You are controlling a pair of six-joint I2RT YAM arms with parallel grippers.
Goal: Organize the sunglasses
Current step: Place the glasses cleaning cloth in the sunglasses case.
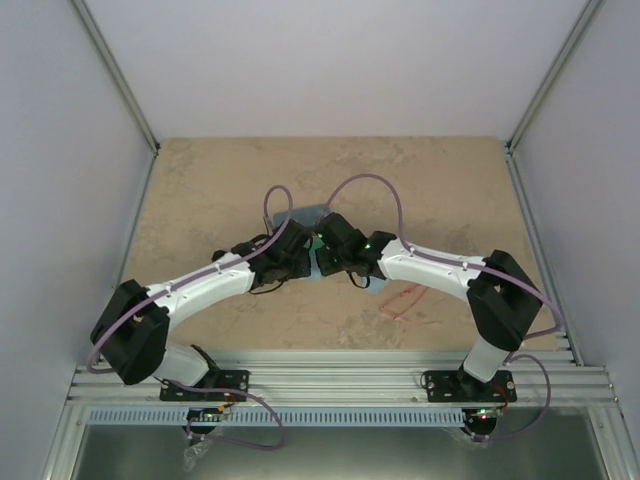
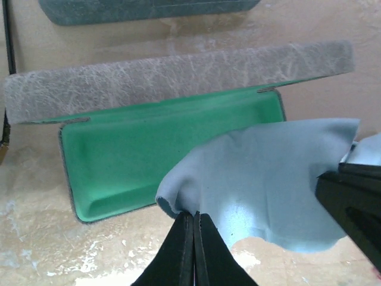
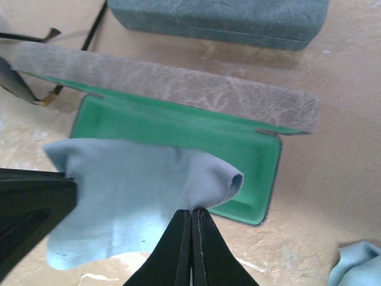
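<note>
Both grippers are shut on the same light blue cloth [image 2: 268, 179], one on each side, and hold it over the front of an open grey case with green lining [image 2: 119, 155]. My left gripper [image 2: 193, 213] pinches the cloth's left fold. My right gripper [image 3: 191, 210] pinches the right fold of the cloth [image 3: 131, 185]. The black sunglasses [image 3: 13, 82] lie on the table left of the open case [image 3: 178, 128], partly cut off by the frame edge. The red-framed sunglasses [image 1: 405, 298] lie on the table beside the right arm.
A closed blue-grey case [image 3: 220, 18] lies just behind the open one, also in the left wrist view [image 2: 149, 9]. A second light blue cloth [image 3: 357, 262] lies at the right. In the top view the two wrists [image 1: 318, 252] meet mid-table and partly hide the cases.
</note>
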